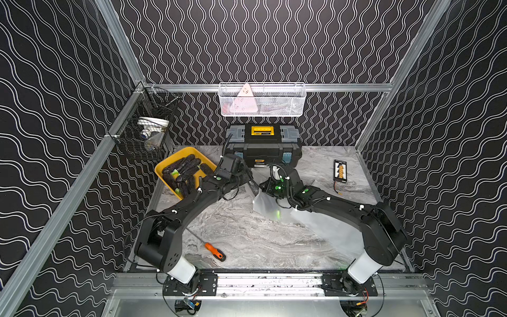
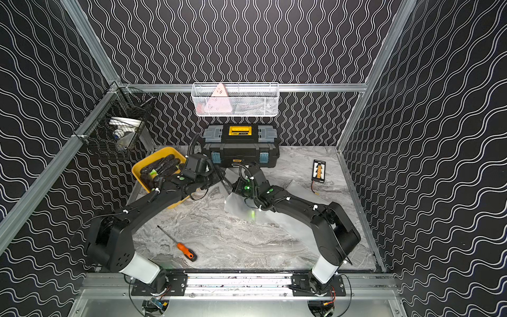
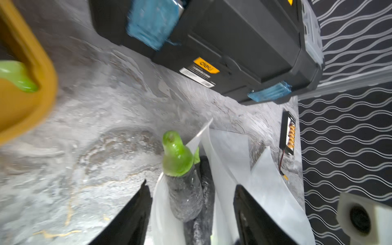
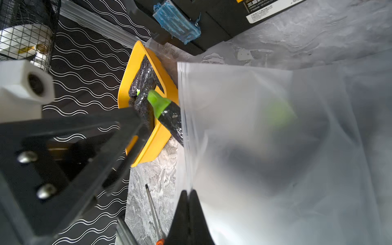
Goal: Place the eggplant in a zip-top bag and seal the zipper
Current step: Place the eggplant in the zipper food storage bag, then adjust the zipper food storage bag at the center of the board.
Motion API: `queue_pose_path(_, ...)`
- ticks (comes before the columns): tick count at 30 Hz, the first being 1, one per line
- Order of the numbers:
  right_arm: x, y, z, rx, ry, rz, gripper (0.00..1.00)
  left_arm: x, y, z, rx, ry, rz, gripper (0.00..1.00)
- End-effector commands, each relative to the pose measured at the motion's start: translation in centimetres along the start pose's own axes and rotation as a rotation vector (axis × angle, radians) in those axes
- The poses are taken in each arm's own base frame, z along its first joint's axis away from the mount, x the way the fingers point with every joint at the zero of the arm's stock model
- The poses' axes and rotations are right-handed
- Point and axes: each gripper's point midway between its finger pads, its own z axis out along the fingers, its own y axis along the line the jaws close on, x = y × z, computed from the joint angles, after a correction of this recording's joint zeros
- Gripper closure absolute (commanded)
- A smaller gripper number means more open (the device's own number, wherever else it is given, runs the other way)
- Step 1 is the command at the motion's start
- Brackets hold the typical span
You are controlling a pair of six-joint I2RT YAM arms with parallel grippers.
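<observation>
Left wrist view: my left gripper (image 3: 191, 184) is spread, jaws clear on either side of the dark purple, green-stemmed eggplant (image 3: 184, 193), which sits partly inside the mouth of the clear plastic zip-top bag (image 3: 229, 148), stem end sticking out. My right gripper (image 4: 188, 192) is pressed together, pinching the bag's open edge.

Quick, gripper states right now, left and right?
Left gripper: jaws open, one on each side of the eggplant, not gripping it.
Right gripper: jaws closed on the edge of the bag.
</observation>
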Motion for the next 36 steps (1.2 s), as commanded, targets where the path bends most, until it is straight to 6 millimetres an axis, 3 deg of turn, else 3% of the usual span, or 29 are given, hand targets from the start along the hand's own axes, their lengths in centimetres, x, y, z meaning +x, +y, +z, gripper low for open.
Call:
queue_pose_path(1,-0.8,0.7,-0.4,-0.019,-0.029,-0.016,1.0,0.8,2.6,-0.1,-0.078,0.028,0.035,0.4)
queue_pose_path(5,-0.8,1.1,-0.4,-0.032,-0.024,-0.02,1.0,2.4,3.8,1.1,-0.066,0.08,0.02,0.47)
queue_pose_path(19,-0.1,1.5,-0.4,-0.068,0.011,-0.011,1.0,2.5,4.6,3.7,-0.091,0.078,0.022,0.38)
queue_pose_path(26,0.4,2.4,-0.1,-0.119,0.046,0.006,1.0,2.8,3.8,5.1,-0.054,0.12,0.027,0.32)
queue_pose_path(34,-0.8,3.5,-1.3,-0.129,0.006,-0.012,1.0,2.9,2.7,5.7,-0.05,0.178,0.06,0.35)
queue_pose_path(36,-2.6,4.6,-2.1,-0.138,-0.042,-0.022,1.0,2.2,1.9,4.7,-0.039,0.165,0.074,0.39)
